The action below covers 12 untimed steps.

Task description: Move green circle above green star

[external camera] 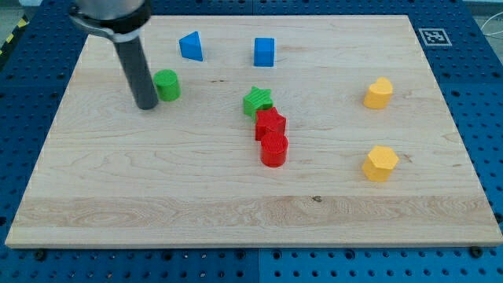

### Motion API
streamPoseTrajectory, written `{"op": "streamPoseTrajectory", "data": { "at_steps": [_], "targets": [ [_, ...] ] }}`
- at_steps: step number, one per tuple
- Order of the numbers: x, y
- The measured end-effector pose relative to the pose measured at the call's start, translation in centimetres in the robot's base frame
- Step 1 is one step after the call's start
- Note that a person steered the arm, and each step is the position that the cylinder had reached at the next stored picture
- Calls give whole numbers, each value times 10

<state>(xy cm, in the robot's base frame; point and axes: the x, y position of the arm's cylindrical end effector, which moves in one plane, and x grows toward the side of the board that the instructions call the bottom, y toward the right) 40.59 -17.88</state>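
The green circle (167, 84) stands on the wooden board (196, 196) in the upper left part. My tip (147, 104) rests on the board just left of it and slightly lower, close to or touching its side. The green star (257, 101) lies near the board's middle, to the right of the circle and a little lower. A red star (269, 124) touches the green star's lower right side.
A red circle (273, 148) sits right below the red star. A blue triangle (191, 46) and a blue cube (264, 52) lie near the view's top. A yellow heart (378, 93) and a yellow hexagon (380, 163) lie at the right.
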Motion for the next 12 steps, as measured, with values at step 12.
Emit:
{"op": "streamPoseTrajectory", "data": {
  "at_steps": [12],
  "targets": [
    [-56,79]
  ]
}}
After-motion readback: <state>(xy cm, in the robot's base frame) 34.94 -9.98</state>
